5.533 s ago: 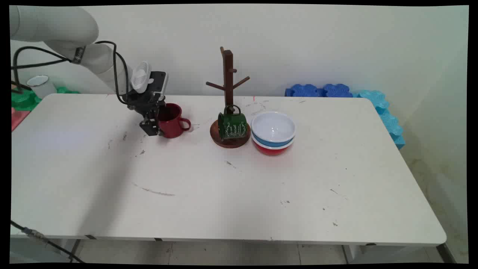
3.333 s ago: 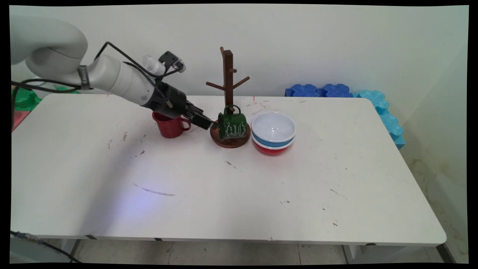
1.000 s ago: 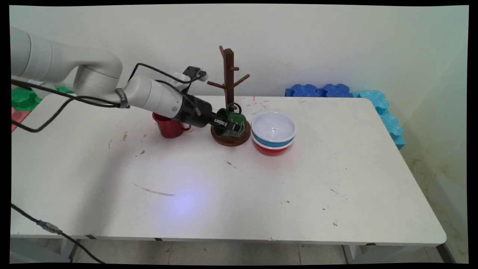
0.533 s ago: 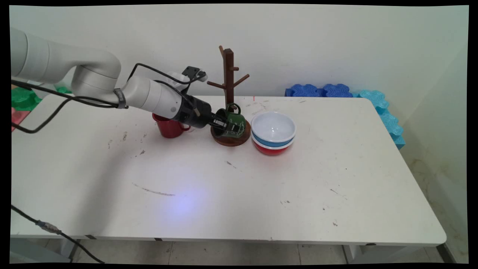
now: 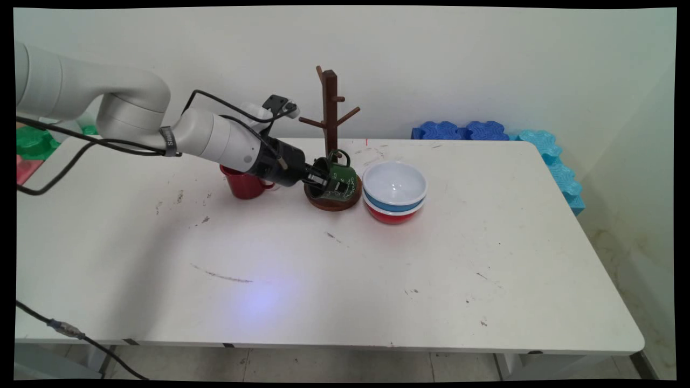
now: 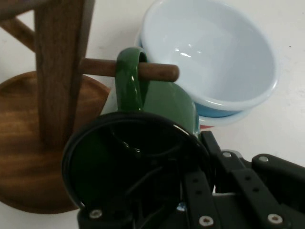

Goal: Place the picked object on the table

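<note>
Gripping the green mug (image 5: 340,178) by its rim, the gripper (image 5: 322,180) reaches in slanting downward from the left of the wooden mug tree (image 5: 329,108). In the hand view the jaws are closed on the mug's wall near its mouth, with one finger seemingly inside the dark opening and the other outside against the green side, so the gripper (image 6: 193,164) has hold of the mug (image 6: 167,102) and nothing else. The mug lies tilted on its side in front of the tree's post, low down over the round base (image 5: 334,202), its open mouth turned towards the hand. Its handle (image 6: 131,76) is looped over the tree's lowest peg (image 6: 157,71), whose blunt end sticks out past the handle on the far side, so the handle ring encircles the peg and the mug is tied to the tree (image 6: 62,71) along that peg. Just to the right of the tree stands a stack of bowls (image 5: 395,186), white on blue on red, close beside the mug. A red mug (image 5: 243,184) stands upright to the left of the tree, partly behind the arm, apart from the gripper, on the white table (image 5: 323,280).
</note>
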### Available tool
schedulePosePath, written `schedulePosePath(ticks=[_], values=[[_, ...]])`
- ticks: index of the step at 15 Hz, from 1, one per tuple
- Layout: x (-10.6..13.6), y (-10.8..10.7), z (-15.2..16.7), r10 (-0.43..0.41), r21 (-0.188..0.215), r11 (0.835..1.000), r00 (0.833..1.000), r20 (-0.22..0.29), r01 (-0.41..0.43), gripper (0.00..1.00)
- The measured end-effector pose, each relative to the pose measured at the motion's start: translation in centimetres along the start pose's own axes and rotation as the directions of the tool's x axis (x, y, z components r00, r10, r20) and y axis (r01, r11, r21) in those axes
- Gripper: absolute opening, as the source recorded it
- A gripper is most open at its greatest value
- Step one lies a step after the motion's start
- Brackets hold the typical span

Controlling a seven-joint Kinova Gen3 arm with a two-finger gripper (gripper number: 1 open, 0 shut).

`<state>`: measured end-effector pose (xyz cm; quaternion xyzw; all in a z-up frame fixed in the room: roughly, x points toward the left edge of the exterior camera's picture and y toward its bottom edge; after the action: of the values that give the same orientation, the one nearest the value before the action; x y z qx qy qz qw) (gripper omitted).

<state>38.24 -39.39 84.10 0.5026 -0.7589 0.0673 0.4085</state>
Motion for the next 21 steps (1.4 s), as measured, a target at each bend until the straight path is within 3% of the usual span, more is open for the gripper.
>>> schedulePosePath(ticks=[21], values=[[0.2, 2.5, -3.1, 0.125, -0.047, 0.991, 0.992, 0.012, -0.125, 0.00]])
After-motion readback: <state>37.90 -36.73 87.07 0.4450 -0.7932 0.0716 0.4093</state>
